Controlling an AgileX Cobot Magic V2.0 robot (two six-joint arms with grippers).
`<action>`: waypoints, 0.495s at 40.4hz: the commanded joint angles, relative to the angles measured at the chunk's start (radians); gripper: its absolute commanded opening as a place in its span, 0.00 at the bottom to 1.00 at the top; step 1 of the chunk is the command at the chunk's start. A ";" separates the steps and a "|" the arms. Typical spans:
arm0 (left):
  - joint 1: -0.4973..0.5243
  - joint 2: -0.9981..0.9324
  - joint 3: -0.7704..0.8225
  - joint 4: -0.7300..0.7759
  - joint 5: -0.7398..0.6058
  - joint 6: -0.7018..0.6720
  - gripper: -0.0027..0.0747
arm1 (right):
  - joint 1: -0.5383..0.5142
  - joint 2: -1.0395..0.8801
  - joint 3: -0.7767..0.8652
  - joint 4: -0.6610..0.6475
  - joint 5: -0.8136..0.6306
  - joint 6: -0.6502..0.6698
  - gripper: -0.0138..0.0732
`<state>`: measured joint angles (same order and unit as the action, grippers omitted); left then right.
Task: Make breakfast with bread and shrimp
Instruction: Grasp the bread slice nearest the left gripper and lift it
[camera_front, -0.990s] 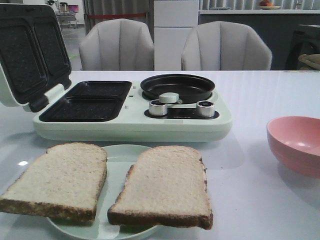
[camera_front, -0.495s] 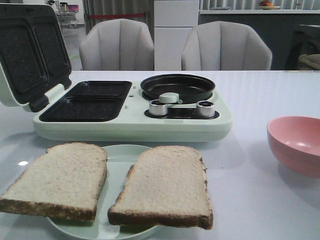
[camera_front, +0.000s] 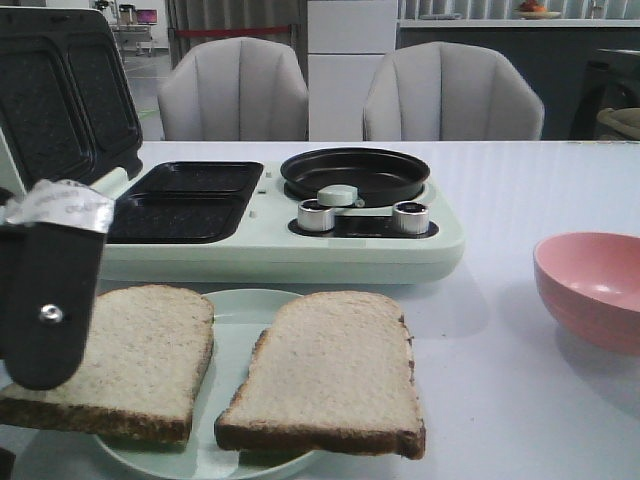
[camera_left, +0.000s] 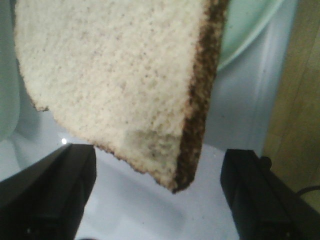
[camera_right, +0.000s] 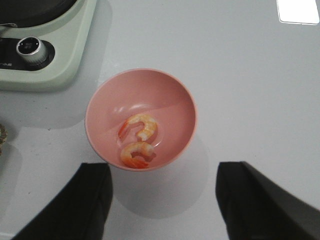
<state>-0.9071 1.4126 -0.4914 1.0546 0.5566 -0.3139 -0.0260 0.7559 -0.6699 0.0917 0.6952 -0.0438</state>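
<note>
Reaching for the first slice looks like the step in hand: the left tool (camera_front: 45, 300) hangs over the left slice of bread (camera_front: 120, 360), which lies on a pale green plate (camera_front: 235, 310) near the bench's front-left corner, the second slice (camera_front: 325, 370) beside it on the same plate. In the left wrist view the tool's fingers (camera_left: 47, 195) stand wide apart, holding nothing, on either side of the slice's crusted corner. The next move, as I judge it, calls for lowering, closing on that crust edge, then carrying the slice to the open grill (camera_front: 185, 205) behind the plate. Toward the bench's right edge stands a pink bowl (camera_front: 590, 290); the front view hides its contents. Only the right wrist view shows two shrimp (camera_right: 139, 140) inside it, with the right tool (camera_right: 165, 205) also spread wide and empty above.
</note>
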 joint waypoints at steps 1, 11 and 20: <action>-0.006 0.032 -0.039 0.127 -0.003 -0.147 0.76 | 0.000 -0.001 -0.033 0.006 -0.058 -0.011 0.79; -0.006 0.079 -0.063 0.156 0.001 -0.193 0.68 | 0.000 -0.001 -0.033 0.006 -0.058 -0.011 0.79; -0.008 0.079 -0.063 0.151 0.001 -0.194 0.44 | 0.000 -0.001 -0.033 0.006 -0.058 -0.011 0.79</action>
<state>-0.9071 1.5111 -0.5320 1.1870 0.5403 -0.4912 -0.0260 0.7559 -0.6699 0.0917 0.6952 -0.0438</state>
